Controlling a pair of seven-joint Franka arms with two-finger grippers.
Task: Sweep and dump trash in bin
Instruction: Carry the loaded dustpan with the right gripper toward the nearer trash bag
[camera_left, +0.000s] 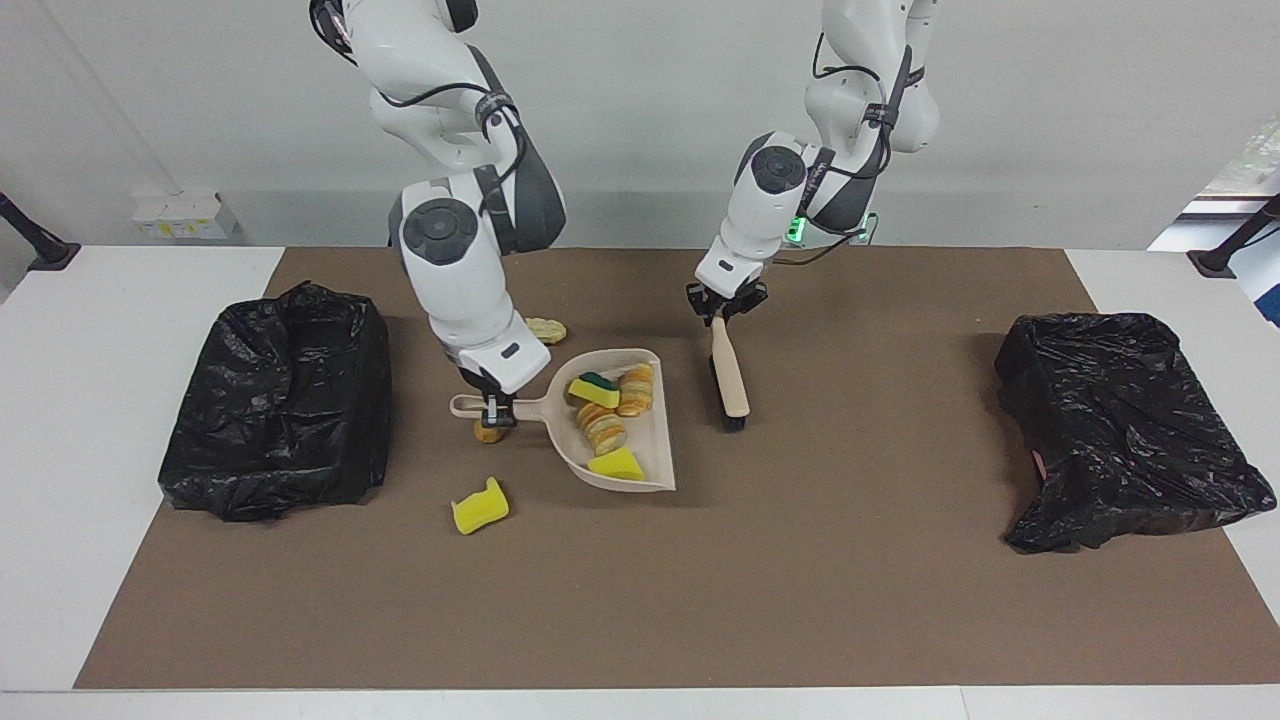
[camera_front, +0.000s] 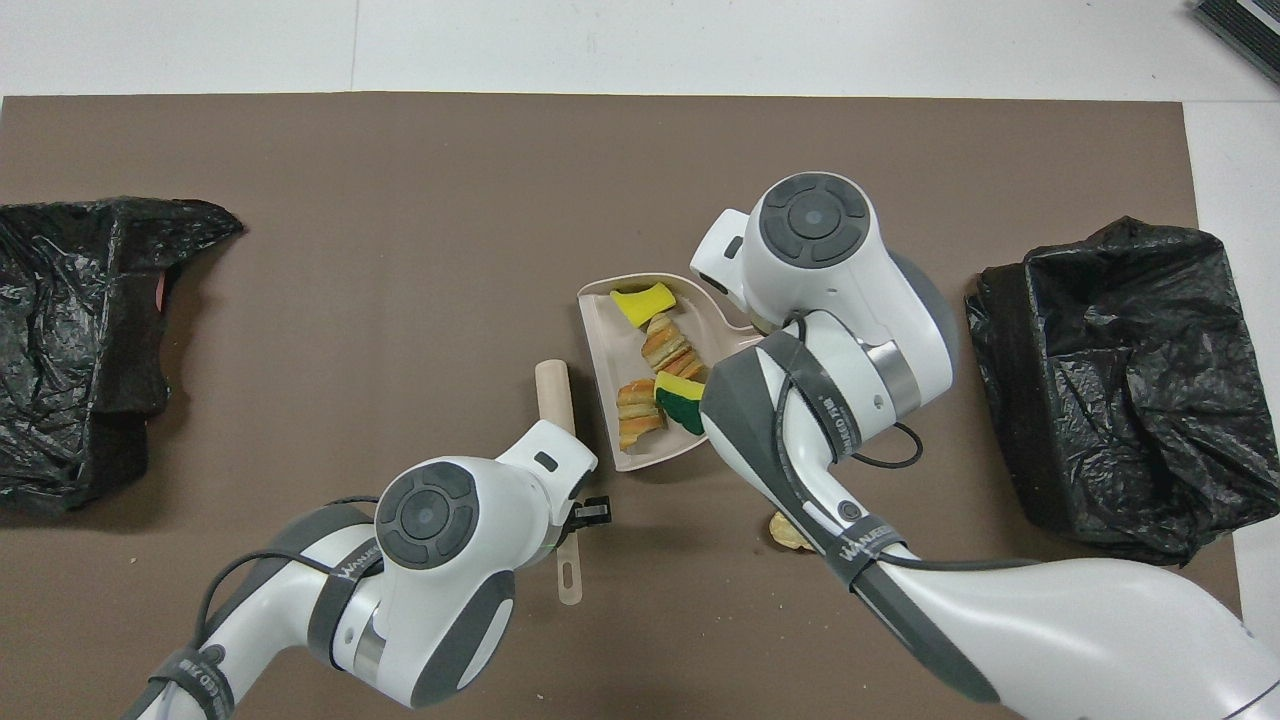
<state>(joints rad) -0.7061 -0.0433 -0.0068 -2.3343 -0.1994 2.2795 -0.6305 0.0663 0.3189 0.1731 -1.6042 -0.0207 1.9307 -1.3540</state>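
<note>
My right gripper (camera_left: 493, 410) is shut on the handle of the beige dustpan (camera_left: 655, 432), which hangs a little above the brown mat. In the pan lie several pieces of trash: a yellow-green sponge (camera_left: 594, 388), two layered beige lumps (camera_left: 634, 388) and a yellow wedge (camera_left: 617, 464). The overhead view shows the pan (camera_front: 605, 350) too. An orange-brown lump (camera_left: 488, 432) lies under the pan's handle. A yellow sponge (camera_left: 480, 507) and a beige lump (camera_left: 545, 328) rest on the mat. My left gripper (camera_left: 722, 312) is shut on the brush (camera_left: 730, 375), held beside the pan, bristles down.
A black-bagged bin (camera_left: 280, 400) stands at the right arm's end of the mat, and another bin (camera_left: 1120, 420) stands at the left arm's end. The brown mat (camera_left: 850, 560) covers most of the white table.
</note>
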